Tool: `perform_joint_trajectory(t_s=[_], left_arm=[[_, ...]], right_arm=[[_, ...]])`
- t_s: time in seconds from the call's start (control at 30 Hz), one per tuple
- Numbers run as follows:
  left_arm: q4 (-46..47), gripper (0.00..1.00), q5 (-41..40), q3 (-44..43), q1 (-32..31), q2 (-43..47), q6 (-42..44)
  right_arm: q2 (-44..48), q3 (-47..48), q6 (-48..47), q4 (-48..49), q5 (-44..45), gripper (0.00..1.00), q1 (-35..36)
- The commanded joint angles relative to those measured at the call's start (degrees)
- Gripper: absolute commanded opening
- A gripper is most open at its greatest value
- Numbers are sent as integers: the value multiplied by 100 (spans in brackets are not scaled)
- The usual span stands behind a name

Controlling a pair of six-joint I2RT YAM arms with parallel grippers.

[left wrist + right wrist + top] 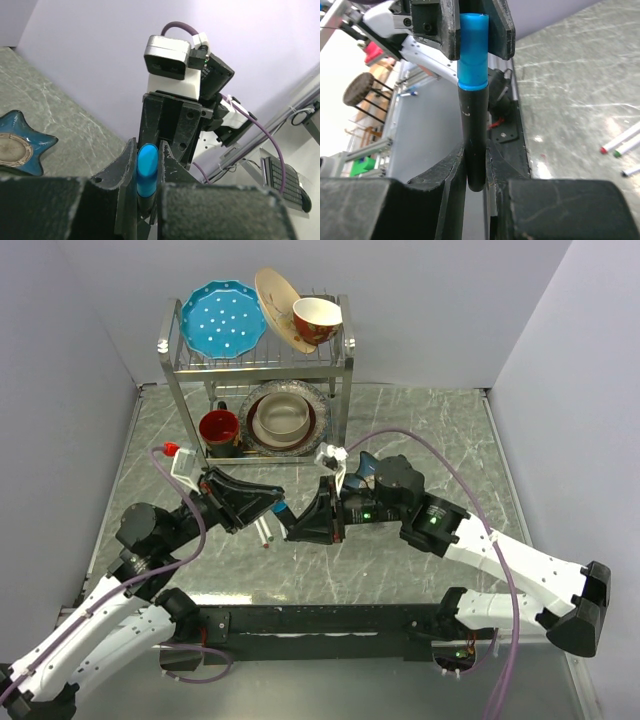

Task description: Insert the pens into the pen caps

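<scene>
While the right gripper (476, 167) is clamped around the lower barrel of the dark marker (472, 130), the left gripper (148, 175) meets it head-on, its fingers closed on the blue cap (472, 55). Both are raised above the middle of the table (380, 565). Each arm gripping one part lets the two be pushed together along one straight line. From the right wrist view the cap already seems to sit over the marker's end, though how fully it is seated cannot be told. Three white pens (620, 145) lie loose on the grey, marble-patterned top, just beside the meeting grippers, presumably waiting their turn. At the far edge stands a metal dish rack (258, 365) with plates, bowls and a red mug. Plain pale walls close the space.
</scene>
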State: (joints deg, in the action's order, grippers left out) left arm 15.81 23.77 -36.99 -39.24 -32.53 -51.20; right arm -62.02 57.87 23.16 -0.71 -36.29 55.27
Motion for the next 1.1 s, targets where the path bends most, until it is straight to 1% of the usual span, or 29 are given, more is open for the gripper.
perform_joint_trajectory(t_s=[0.0, 0.17, 0.3, 0.33, 0.43, 0.57, 0.63, 0.7, 0.77, 0.83, 1.07], left_arm=[[-1442, 1, 1217, 368, -277, -227, 198], [-801, 1, 1165, 754, -382, -455, 32], [-334, 1, 1113, 983, -689, -622, -197], [-238, 1, 1112, 1053, -751, -675, -241], [220, 1, 1200, 1194, -944, -754, -496], [-323, 1, 1095, 1176, -1094, -763, -303], [-342, 1, 1121, 1299, -1112, -658, -355], [-133, 1, 1243, 1414, -1164, -597, -530], [-166, 1, 1279, 1484, -1234, -535, -567], [-596, 1, 1130, 1423, -1384, -456, -435], [-1045, 1, 937, 1423, -1726, -429, -277]], right_arm=[[129, 1209, -356, 1662, 1125, 0, -446], [-161, 1402, -154, 1916, 984, 0, -517], [-311, 1456, 30, 2171, 922, 0, -631], [-311, 1438, 127, 2380, 861, 0, -675], [-372, 1447, 181, 2619, 651, 0, -824], [-407, 1508, -91, 2577, 685, 0, -851], [-407, 1526, -180, 2567, 703, 0, -912], [-407, 1412, -101, 2794, 518, 0, -1026], [-416, 1377, -31, 2962, 335, 0, -1105], [-390, 1333, 22, 3103, 255, 0, -1158], [-407, 1411, 128, 3130, 114, 0, -1167]])
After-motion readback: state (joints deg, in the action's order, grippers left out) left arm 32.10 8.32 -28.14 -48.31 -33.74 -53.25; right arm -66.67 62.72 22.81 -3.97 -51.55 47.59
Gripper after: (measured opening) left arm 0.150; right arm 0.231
